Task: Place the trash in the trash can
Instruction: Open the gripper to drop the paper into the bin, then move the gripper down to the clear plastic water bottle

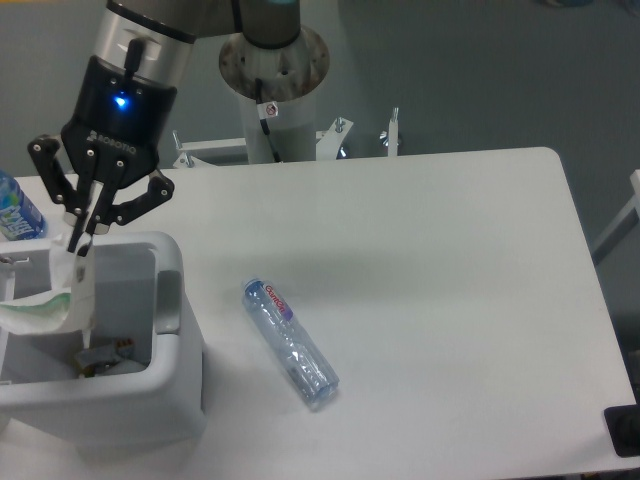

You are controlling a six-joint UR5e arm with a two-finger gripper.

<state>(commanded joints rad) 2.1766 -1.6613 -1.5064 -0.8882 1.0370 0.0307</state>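
A crumpled white paper wrapper (48, 304) with a green mark hangs over the open trash can (178, 352), a boxy white bin at the front left. My gripper (80, 240) is above the can's mouth, shut on the wrapper's top. The wrapper's lower part dips inside the rim. A slim clear plastic bottle (290, 342) with a red-and-blue label lies on its side on the table, just right of the can, untouched.
A stouter bottle (15, 211) with a blue-and-green label stands at the left edge behind the can. Some scraps (103, 358) lie at the can's bottom. The arm's base (272, 70) rises behind the table. A dark object (624, 430) sits at the front right corner.
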